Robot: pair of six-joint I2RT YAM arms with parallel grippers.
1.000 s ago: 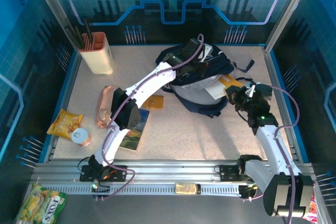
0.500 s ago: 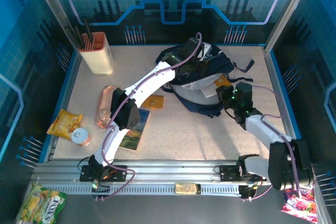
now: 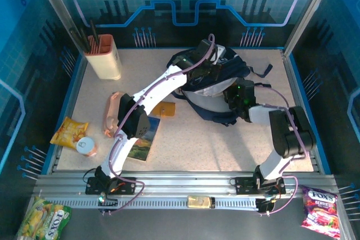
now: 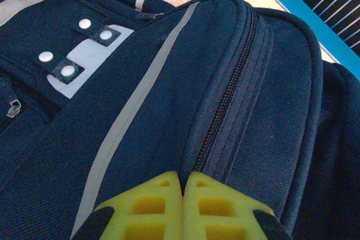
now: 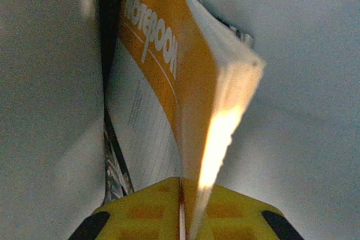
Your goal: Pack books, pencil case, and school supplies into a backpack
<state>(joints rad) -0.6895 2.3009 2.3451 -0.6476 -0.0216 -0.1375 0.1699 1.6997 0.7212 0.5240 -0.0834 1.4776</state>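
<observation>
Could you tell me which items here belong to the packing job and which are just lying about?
Job: navy-blue fabric backpack; white-and-orange notebook; blue-green landscape paperback.
Lying about: yellow snack bag; small round can; cream holder of kitchen utensils.

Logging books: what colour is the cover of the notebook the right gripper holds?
The notebook is orange with white lettering; right wrist view.

Large navy-blue backpack [image 3: 239, 72] slumped at the far centre-right of the worktop [image 3: 214, 144], mouth gaping toward the near side, pale grey lining exposed. Pale stripe, grey snap patch and zipper line across its top panel. White-and-orange notebook [image 5: 163, 66] within that grey lining, seen edge-on, clamped at its near edge by the right gripper [image 5: 181, 206]. Blue-green landscape paperback [image 3: 144, 144] flat on the worktop, near left, well apart from the backpack.
</observation>
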